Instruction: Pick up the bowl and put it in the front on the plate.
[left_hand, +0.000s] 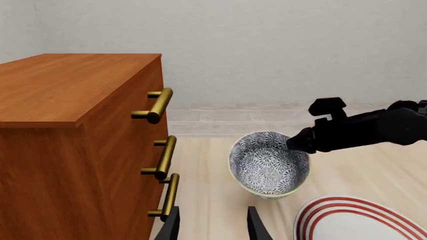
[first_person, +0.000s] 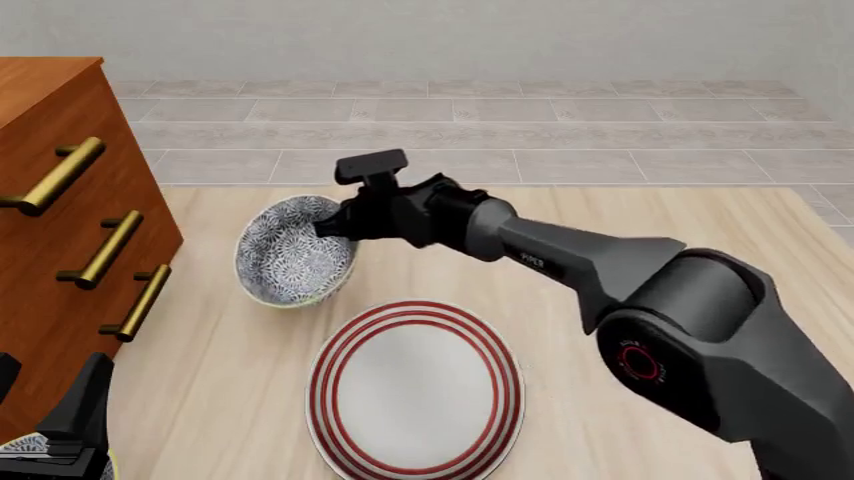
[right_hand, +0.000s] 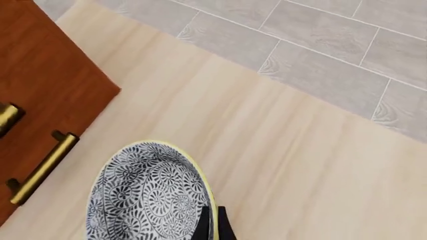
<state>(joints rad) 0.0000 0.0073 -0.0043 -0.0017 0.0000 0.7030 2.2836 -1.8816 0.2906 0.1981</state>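
The bowl, blue-grey floral with a pale yellowish rim, is tipped so its opening faces the camera, just behind the plate and beside the dresser. My right gripper is shut on the bowl's far-right rim; the right wrist view shows the fingertips pinching the rim of the bowl. I cannot tell whether the bowl's base touches the table. In the left wrist view the bowl sits ahead of my open, empty left gripper, and the plate is partly visible.
A wooden dresser with brass bar handles stands on the left, close to the bowl. The light wooden table ends at the back against a grey tiled floor.
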